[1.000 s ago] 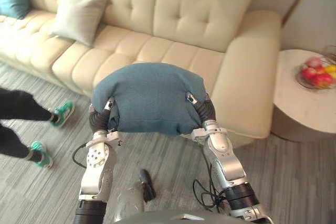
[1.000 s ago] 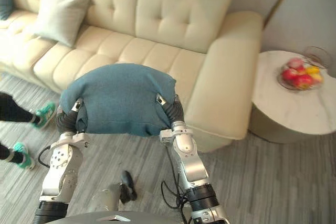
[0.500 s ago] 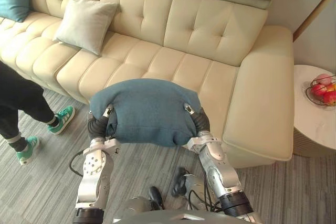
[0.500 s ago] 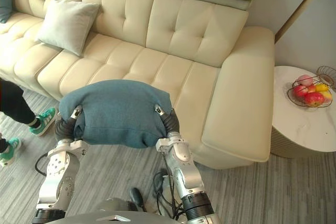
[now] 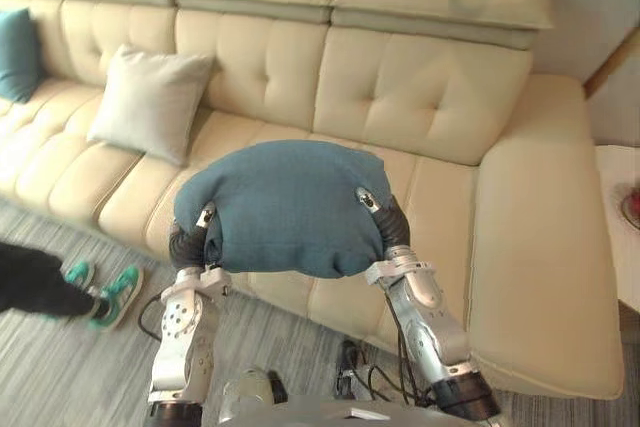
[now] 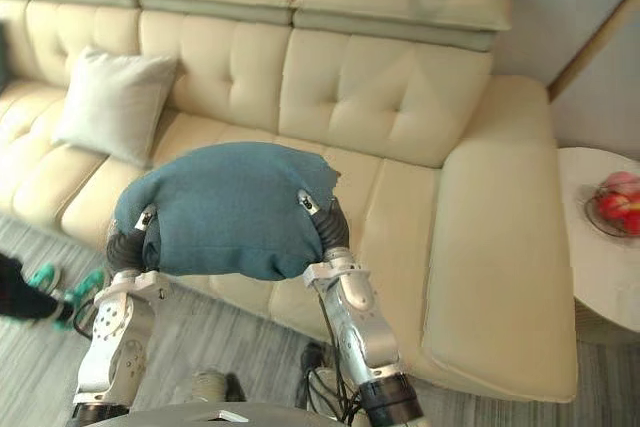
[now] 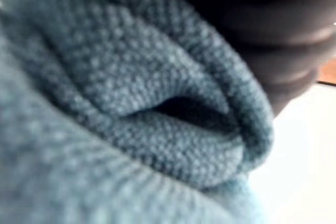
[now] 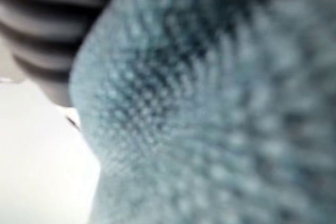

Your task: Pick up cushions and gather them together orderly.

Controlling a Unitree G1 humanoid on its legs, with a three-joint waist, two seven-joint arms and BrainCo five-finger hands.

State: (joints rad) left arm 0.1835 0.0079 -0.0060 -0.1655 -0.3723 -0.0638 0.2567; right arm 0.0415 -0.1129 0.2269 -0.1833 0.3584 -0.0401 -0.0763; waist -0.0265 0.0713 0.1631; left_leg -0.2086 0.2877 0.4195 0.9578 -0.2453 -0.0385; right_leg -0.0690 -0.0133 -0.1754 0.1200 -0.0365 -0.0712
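Across the frame runs a cream sofa (image 5: 440,97). At centre we carry a blue cushion (image 5: 285,202) between our left hand (image 5: 188,240) and right hand (image 5: 392,229), both buried in it; their grip we cannot tell. A grey cushion (image 5: 150,102) leans upper left.

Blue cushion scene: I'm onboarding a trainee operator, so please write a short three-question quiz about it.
1. The blue cushion is: A lying on the floor; B carried between both arms; C on a shelf.
2. True or false: the pale grey cushion lies on the floor.
3. Fill in: the bowl on the side table holds ____.
Key: 1 B. 2 False; it leans on the sofa. 3 Fruit.
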